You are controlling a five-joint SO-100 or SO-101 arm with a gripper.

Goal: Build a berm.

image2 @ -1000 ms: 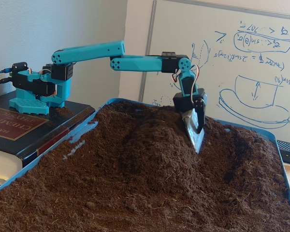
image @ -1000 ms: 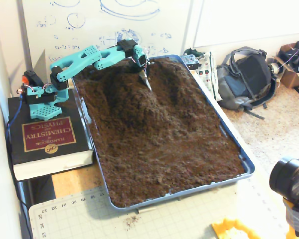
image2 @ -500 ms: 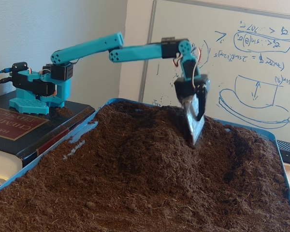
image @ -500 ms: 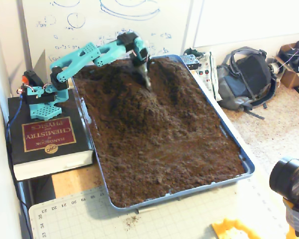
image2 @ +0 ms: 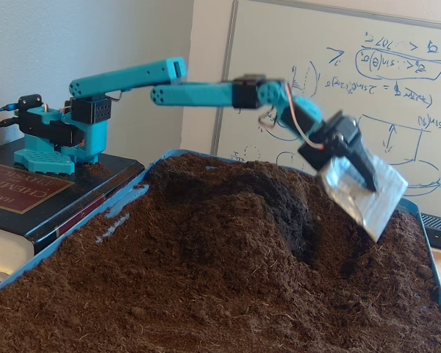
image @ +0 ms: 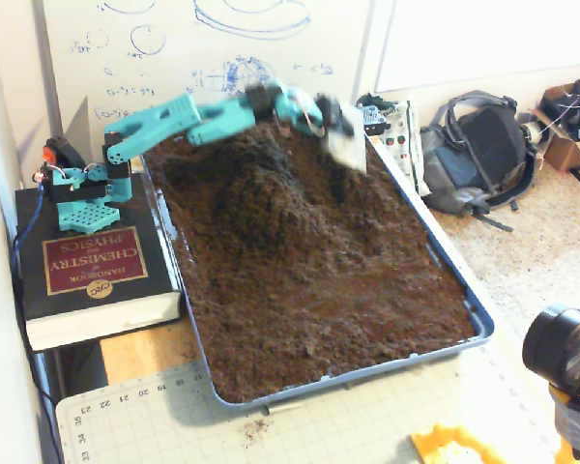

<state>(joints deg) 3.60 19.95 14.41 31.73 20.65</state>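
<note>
Both fixed views show a blue tray (image: 461, 290) filled with dark soil, the berm (image: 261, 188) heaped at its far end. The gripper (image2: 364, 198) carries a silvery blade above the soil; jaw state unclear.

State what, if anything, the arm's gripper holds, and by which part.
The gripper carries a silvery scoop blade, gripped at its upper edge; whether clamped or fixed on cannot be told.

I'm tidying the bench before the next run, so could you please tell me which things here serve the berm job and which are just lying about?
Job:
- raised mound of dark brown crumbly soil
- blue tray
- teal arm's end effector with silvery scoop blade
- black chemistry handbook

Lying about:
- grey backpack
- green cutting mat
</note>
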